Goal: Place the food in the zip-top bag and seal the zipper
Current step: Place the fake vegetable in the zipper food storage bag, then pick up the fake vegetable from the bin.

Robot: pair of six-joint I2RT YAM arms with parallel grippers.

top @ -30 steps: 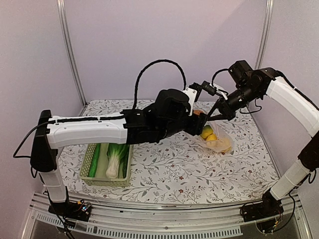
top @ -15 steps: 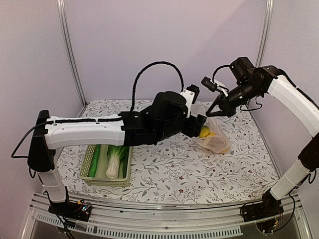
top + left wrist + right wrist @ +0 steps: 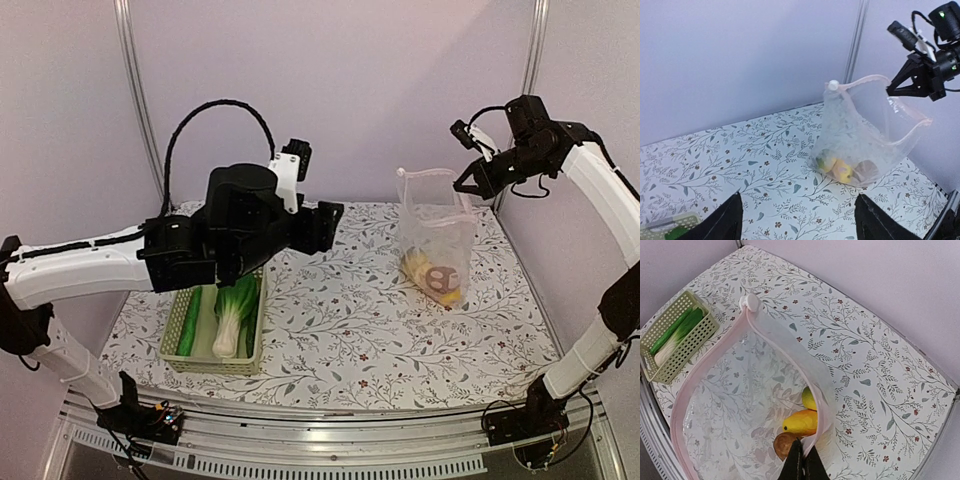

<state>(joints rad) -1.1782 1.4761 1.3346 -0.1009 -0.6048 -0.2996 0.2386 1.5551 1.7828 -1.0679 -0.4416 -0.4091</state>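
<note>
No text, label, brand name or number to read in any of the three views. Nothing printed on the zip-top bag (image 3: 437,235) and nothing on the green basket (image 3: 212,366). Only a pattern of leaves and twigs on the table cover (image 3: 340,320), without any letters.

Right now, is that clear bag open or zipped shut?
Open: the zipper of the zip-top bag spreads in a wide loop, the food visible through the mouth. The right gripper pinches its rim.
</note>
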